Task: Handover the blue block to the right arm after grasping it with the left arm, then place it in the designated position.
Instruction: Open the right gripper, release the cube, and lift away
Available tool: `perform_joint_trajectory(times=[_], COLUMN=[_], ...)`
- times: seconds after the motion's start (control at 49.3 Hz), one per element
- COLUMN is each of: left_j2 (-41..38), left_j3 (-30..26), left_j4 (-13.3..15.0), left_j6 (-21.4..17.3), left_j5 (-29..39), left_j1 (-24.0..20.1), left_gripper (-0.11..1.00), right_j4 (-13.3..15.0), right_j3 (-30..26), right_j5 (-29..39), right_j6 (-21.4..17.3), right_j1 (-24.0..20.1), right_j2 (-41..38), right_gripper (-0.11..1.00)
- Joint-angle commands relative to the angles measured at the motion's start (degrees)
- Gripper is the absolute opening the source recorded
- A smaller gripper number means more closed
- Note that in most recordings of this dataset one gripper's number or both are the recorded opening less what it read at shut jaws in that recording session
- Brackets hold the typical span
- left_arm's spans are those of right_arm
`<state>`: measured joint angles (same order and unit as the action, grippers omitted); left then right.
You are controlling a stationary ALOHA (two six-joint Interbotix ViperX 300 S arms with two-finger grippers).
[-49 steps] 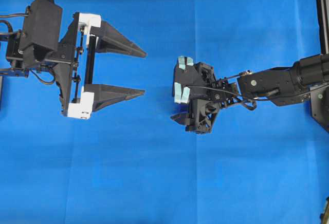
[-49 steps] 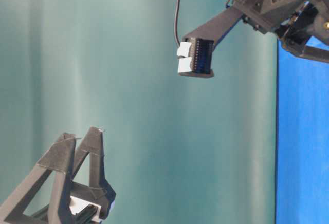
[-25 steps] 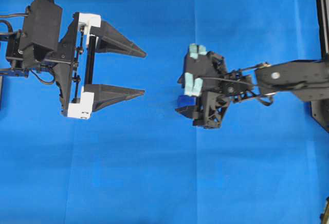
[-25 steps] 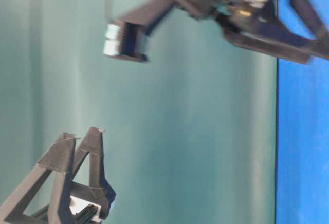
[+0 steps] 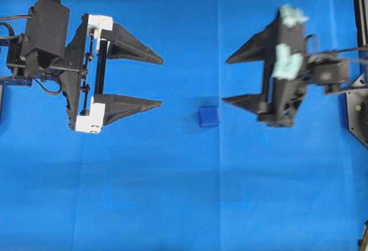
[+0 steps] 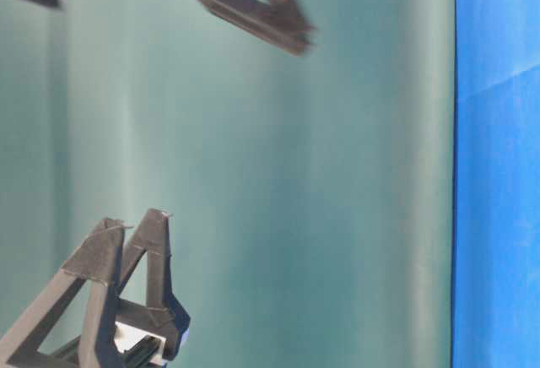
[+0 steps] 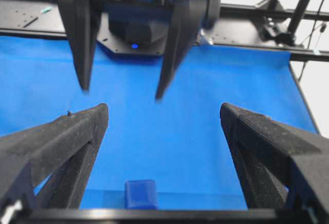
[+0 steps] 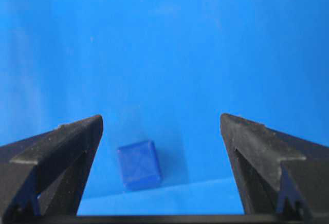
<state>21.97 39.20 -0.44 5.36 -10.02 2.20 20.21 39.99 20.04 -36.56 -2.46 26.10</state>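
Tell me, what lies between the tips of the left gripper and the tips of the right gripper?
In the overhead view, only the blue block lies on the blue cloth between the open left gripper and the open right gripper. Neither touches it.

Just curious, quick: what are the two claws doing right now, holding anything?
Left gripper: open, empty.
Right gripper: open, empty; the blue block lies on the cloth.
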Motion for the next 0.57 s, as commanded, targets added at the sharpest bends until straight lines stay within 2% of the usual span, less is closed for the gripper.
perform_joint_trajectory(times=[0.0,0.243,0.548], left_j2=[1.05,1.05,1.05], left_j3=[-1.67,-1.67,-1.67], left_j4=[-0.18,-0.09,-0.18], left_j6=[0.00,0.09,0.09], left_j5=[-0.35,-0.35,-0.26], left_j1=[-0.09,-0.09,-0.09], left_gripper=[0.93,0.93,0.93], right_j4=[0.62,1.05,1.67], right_j3=[-0.88,0.53,0.70], right_j5=[0.79,1.14,1.05], right_j6=[0.09,0.09,0.26], right_j1=[-0.18,-0.18,-0.18], right_j2=[3.78,9.76,10.11], right_gripper=[0.88,0.88,0.88])
